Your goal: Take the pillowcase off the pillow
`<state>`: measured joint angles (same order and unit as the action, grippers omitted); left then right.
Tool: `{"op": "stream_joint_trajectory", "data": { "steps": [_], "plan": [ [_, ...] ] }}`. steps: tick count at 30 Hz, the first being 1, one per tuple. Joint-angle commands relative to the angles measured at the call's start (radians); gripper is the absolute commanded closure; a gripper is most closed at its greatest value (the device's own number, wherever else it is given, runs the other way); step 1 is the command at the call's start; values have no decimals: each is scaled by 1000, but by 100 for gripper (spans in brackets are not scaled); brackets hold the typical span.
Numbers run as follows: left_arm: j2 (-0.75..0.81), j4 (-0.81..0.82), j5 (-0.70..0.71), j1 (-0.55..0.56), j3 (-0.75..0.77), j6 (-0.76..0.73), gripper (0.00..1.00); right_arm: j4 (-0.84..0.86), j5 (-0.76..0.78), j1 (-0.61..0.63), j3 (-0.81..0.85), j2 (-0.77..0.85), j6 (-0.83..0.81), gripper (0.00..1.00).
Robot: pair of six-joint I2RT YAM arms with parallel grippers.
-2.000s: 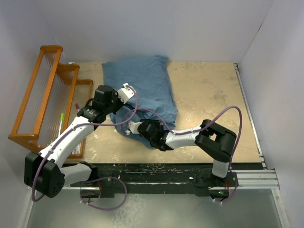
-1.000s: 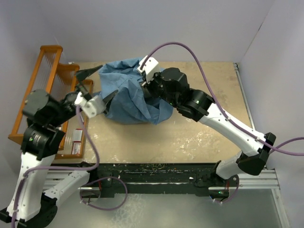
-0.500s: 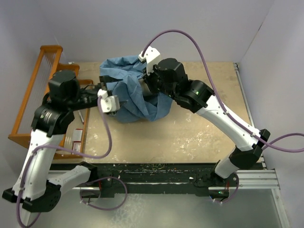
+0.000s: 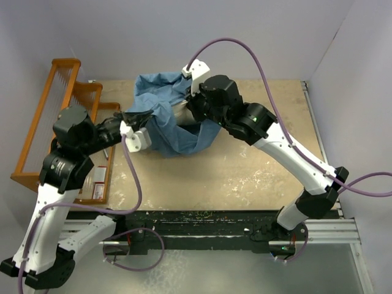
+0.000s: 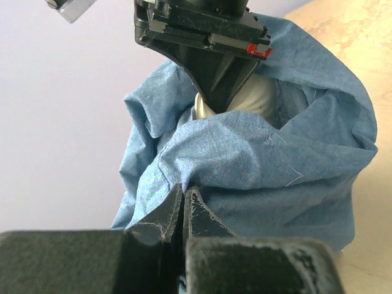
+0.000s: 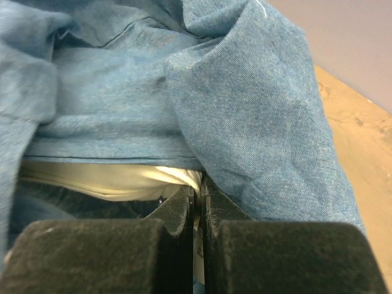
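A blue pillowcase [image 4: 177, 125] is bunched over the back of the table [image 4: 257, 165], left of centre. A fold of it is pinched in the closed left pincer [image 5: 184, 202]. The cream pillow [image 6: 122, 177], seen inside its opening, is clamped in the closed right pincer [image 6: 197, 196].

dusty-blue pillowcase [image 4: 177, 131], cream pillow [image 6: 116, 177], orange rack [image 4: 65, 63]
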<state>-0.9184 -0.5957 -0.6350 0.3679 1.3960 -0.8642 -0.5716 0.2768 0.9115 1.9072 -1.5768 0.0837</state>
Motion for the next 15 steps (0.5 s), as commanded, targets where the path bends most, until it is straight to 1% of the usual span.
{"op": "stream_joint_trajectory", "data": {
  "steps": [1,5,9,15],
  "plan": [
    [90,122,107,3,-60,11,100,85,65,-71,48,39,79,100],
    [131,184,284,2,-119,10,100,69,64,-133,28,56,120,100],
    [156,210,471,2,-185,1,100,96,32,-194,-24,103,147,100],
    [193,246,648,2,-300,-2,100,152,-31,-271,-86,180,165,100]
  ]
}}
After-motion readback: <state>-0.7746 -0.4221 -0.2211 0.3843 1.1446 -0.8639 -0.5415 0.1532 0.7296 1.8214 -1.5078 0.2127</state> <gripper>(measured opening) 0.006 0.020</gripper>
